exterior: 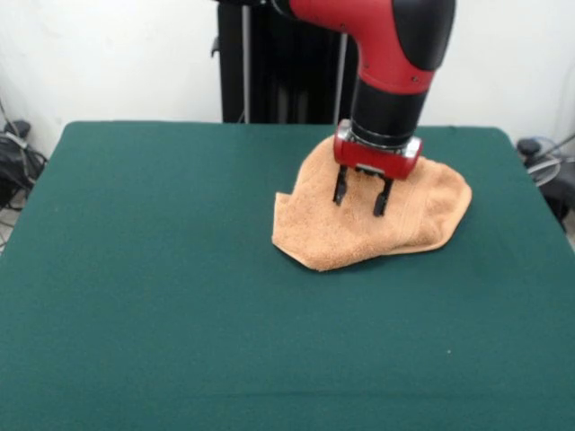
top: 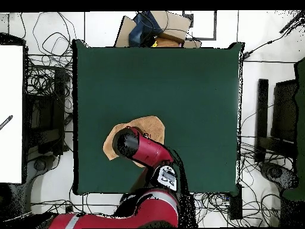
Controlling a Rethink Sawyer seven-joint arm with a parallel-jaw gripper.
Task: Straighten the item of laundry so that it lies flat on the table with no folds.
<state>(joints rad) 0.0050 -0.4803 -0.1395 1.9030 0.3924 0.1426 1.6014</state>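
The light orange-tan towel (exterior: 359, 224) lies rumpled on the dark green table (exterior: 180, 269), right of centre toward the far side in the front view. Its edges are folded and rounded, with a flap sticking out at its left. My gripper (exterior: 361, 197) hangs straight down over the towel's middle with its two black fingers (exterior: 340, 189) apart, tips at or just above the cloth, holding nothing. In the overhead view the towel (top: 149, 126) shows near the table's (top: 179, 83) bottom-left, partly hidden under my red arm (top: 146, 149); the gripper is hidden there.
Cables and equipment lie around the table on all sides in the overhead view. A cardboard box (top: 149, 30) sits beyond the table's top edge. A black pedestal column (exterior: 287, 63) stands behind the table in the front view.
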